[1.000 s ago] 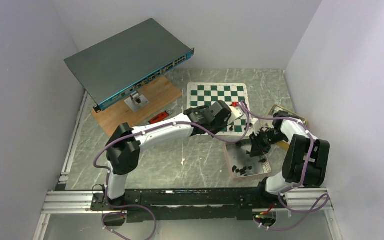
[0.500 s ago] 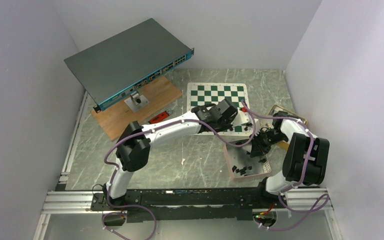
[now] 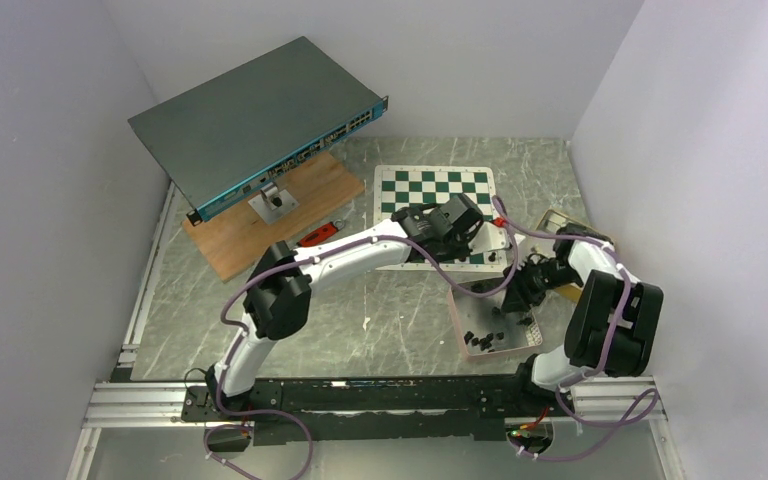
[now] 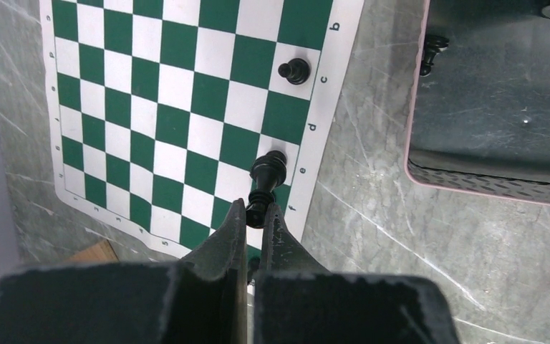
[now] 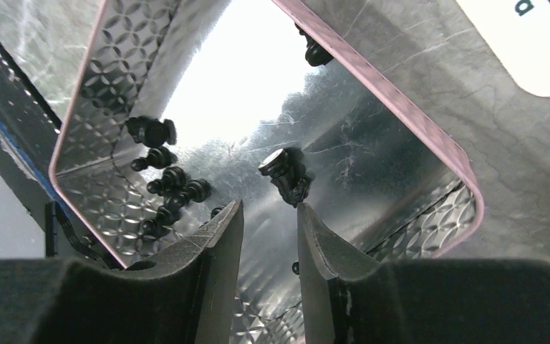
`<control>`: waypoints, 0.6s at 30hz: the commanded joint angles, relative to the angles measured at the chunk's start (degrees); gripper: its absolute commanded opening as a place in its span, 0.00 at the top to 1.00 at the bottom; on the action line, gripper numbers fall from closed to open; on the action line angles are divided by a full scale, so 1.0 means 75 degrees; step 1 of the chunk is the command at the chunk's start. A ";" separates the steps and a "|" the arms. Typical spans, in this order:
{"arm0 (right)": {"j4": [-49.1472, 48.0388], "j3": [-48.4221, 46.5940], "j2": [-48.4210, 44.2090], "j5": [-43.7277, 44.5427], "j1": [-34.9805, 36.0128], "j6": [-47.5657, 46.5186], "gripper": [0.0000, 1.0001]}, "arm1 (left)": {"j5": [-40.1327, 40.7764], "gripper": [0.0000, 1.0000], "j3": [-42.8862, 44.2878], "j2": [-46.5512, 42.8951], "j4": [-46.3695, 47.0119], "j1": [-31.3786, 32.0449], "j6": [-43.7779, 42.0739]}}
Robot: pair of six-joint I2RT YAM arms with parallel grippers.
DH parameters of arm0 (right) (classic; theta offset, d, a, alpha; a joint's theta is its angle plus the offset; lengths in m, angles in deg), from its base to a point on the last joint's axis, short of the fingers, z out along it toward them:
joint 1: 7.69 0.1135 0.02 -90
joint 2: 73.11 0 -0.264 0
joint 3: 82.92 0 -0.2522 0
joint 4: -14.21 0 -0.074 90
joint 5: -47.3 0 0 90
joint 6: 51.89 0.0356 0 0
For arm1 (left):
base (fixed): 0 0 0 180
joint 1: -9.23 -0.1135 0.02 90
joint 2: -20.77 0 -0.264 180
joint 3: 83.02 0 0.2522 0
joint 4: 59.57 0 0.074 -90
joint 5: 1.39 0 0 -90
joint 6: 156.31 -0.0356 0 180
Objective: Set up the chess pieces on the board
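Left pincer (image 4: 256, 215): fingers pressed together on a tall black piece (image 4: 266, 173), gripped at its near end. Its far end sits over a white edge square of the board (image 4: 172, 107), next to the border letter "e"; I cannot tell whether it touches the mat. One small black piece (image 4: 293, 69) stands upright on a white edge square of the same row, two squares along, near the letter "c". Another black piece on the same row is partly hidden behind the left fingers; the rest of the squares seen from the left wrist are bare. In the overhead view the left arm reaches across the worktop (image 3: 360, 300) to the near right part of the board (image 3: 434, 188). Right pincer (image 5: 271, 215): fingers spread with a clear gap between them, holding nothing, and hovering over the pink-rimmed metal tray (image 5: 401, 115). Beyond the gap one black piece (image 5: 285, 175) lies on its side on the tray floor, clear of both fingers. A loose cluster of the chess pieces (image 5: 166, 183) lies near the left wall of the tray, and a single piece (image 5: 315, 51) rests against the far rim. Tray (image 3: 457, 318) sits on the worktop just off the board's near right corner.
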 commanded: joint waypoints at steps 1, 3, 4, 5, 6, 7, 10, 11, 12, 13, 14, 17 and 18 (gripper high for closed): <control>0.0587 -0.0240 -0.0430 -0.0865 -0.0484 -0.0619 0.64 | -0.0082 1.00 0.0588 0.0268 -0.0236 0.0029 -0.0570; 0.0759 -0.0305 -0.0540 -0.1091 -0.0728 -0.0781 0.64 | -0.0075 1.00 0.0701 0.0359 -0.0312 0.0027 -0.0848; 0.0803 -0.0329 -0.0597 -0.1169 -0.0850 -0.0848 0.64 | -0.0078 1.00 0.0751 0.0407 -0.0356 0.0027 -0.0990; 0.0841 -0.0342 -0.0653 -0.1227 -0.0954 -0.0896 0.64 | -0.0044 1.00 0.0790 0.0448 -0.0375 0.0028 -0.1116; 0.0850 -0.0345 -0.0717 -0.1272 -0.1043 -0.0910 0.64 | -0.0003 1.00 0.0828 0.0498 -0.0398 0.0027 -0.1255; 0.0844 -0.0345 -0.0776 -0.1301 -0.1118 -0.0919 0.64 | 0.0028 1.00 0.0883 0.0560 -0.0422 0.0027 -0.1397; 0.0840 -0.0356 -0.0911 -0.1391 -0.1298 -0.0943 0.64 | 0.0125 1.00 0.1028 0.0753 -0.0495 0.0027 -0.1756; 0.0843 -0.0357 -0.0935 -0.1408 -0.1321 -0.0943 0.64 | 0.0156 1.00 0.1097 0.0828 -0.0517 0.0027 -0.1863; 0.0856 -0.0357 -0.0948 -0.1425 -0.1353 -0.0952 0.64 | 0.0196 1.00 0.1154 0.0906 -0.0543 0.0032 -0.1934; 0.0861 -0.0357 -0.0962 -0.1445 -0.1361 -0.0960 0.64 | 0.0226 1.00 0.1231 0.0997 -0.0581 0.0027 -0.2008; 0.0869 -0.0357 -0.0963 -0.1459 -0.1383 -0.0981 0.64 | 0.0261 1.00 0.1313 0.1080 -0.0608 0.0027 -0.2074; 0.0886 -0.0369 -0.0959 -0.1495 -0.1434 -0.1016 0.64 | 0.0296 1.00 0.1420 0.1293 -0.0593 0.0026 -0.2269; 0.0892 -0.0369 -0.0956 -0.1504 -0.1434 -0.1023 0.64 | 0.0306 1.00 0.1446 0.1341 -0.0568 0.0026 -0.2318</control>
